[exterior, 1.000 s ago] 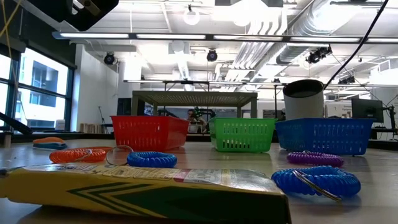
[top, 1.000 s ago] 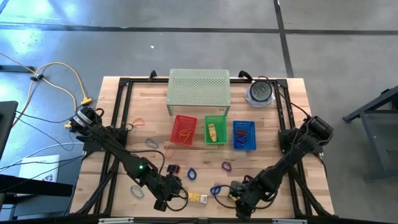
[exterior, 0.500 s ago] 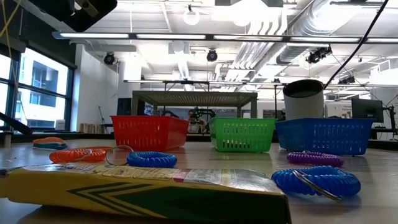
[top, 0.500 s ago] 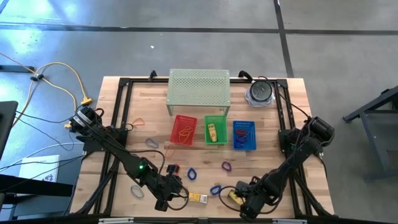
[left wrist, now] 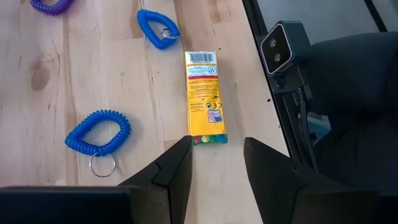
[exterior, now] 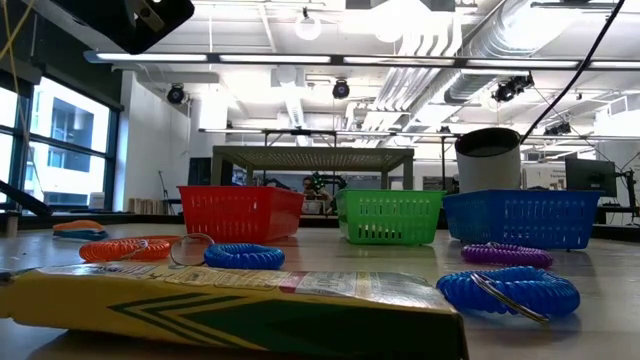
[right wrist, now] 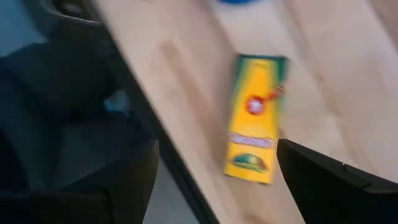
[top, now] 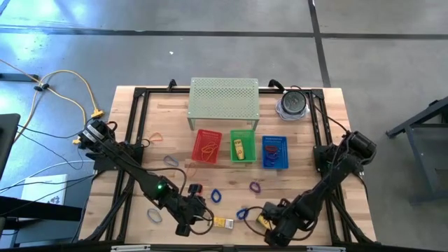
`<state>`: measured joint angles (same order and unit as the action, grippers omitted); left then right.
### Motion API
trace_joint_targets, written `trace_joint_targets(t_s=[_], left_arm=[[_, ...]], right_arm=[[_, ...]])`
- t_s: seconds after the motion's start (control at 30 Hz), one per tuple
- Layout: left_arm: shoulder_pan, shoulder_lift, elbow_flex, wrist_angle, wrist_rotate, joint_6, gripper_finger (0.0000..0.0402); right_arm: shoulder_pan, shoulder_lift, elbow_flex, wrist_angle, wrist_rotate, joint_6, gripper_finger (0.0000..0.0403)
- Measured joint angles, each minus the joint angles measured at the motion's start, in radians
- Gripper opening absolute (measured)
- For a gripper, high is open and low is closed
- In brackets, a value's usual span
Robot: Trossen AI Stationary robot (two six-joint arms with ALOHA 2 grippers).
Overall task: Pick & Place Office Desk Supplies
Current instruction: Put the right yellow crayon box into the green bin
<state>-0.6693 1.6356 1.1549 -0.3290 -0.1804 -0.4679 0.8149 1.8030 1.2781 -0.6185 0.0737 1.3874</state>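
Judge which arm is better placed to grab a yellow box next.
Right, probably: the right gripper hangs wide open over a yellow rectangular cardboard box; the left gripper stands narrower before another.

Two dark arms of jointed black segments; the left arm (top: 133, 171) carries a small green light on the link behind its wrist. Left gripper (left wrist: 217, 165): two broad black angular fingers. Right gripper (right wrist: 217, 180): the same matte black fingers.

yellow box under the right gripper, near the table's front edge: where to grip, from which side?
Come straight down and pinch across its two long sides at mid-length. The yellow box lies flat on the table, and its long sides are free. The right gripper is open, its fingers wider than the box.
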Motion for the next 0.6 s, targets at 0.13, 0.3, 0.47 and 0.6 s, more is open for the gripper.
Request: trace_joint_targets(t_s=[0.13, 0.3, 0.47, 0.6], left_arm=[[0.0, 0.0, 0.0, 0.0, 0.0, 0.0, 0.0139], [-0.014, 0.0, 0.0, 0.0, 0.0, -0.017, 0.0139], [-0.028, 0.0, 0.0, -0.001, 0.002, -0.019, 0.0139], [-0.03, 0.0, 0.0, -0.002, 0.002, -0.019, 0.0139]], right_arm=[[0.009, 0.0, 0.0, 0.085, 0.038, -0.099, 0.0315], [0.003, 0.002, 0.0, 0.024, 0.084, -0.099, 0.0315], [0.0, 0.027, 0.0, -0.041, 0.112, -0.118, 0.0315], [0.001, 0.062, 0.0, -0.03, 0.098, -0.164, 0.0315]])
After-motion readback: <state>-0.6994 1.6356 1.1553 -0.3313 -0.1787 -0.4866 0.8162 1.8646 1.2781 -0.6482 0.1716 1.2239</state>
